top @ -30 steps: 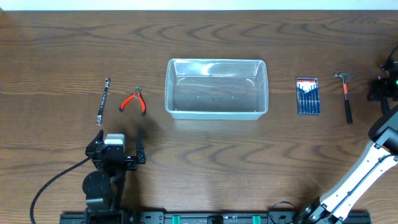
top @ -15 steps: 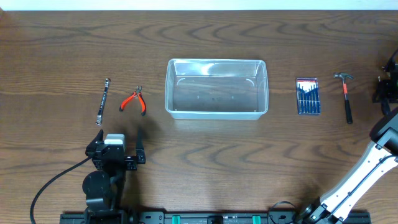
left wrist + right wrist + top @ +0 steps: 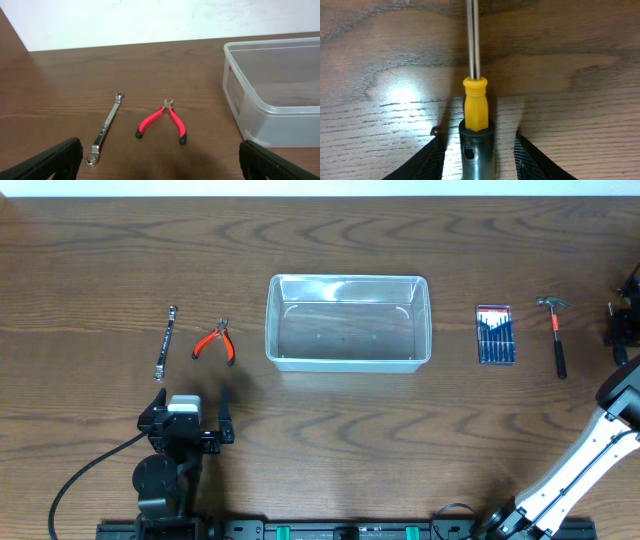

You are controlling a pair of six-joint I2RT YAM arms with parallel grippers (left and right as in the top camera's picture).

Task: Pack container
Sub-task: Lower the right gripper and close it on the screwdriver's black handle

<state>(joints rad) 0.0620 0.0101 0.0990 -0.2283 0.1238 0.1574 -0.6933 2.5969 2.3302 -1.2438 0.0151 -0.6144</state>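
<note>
Your right gripper (image 3: 478, 150) has barely moved, its jaws half-closed astride a yellow-handled screwdriver (image 3: 476, 105) without touching it. Your left gripper (image 3: 160, 162) gapes wide. The container (image 3: 348, 278) sits mid-table, long axis running 9 to 3.

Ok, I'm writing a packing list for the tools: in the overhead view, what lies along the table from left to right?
wrench → red-handled pliers → clear container → screwdriver set case → hammer
</note>
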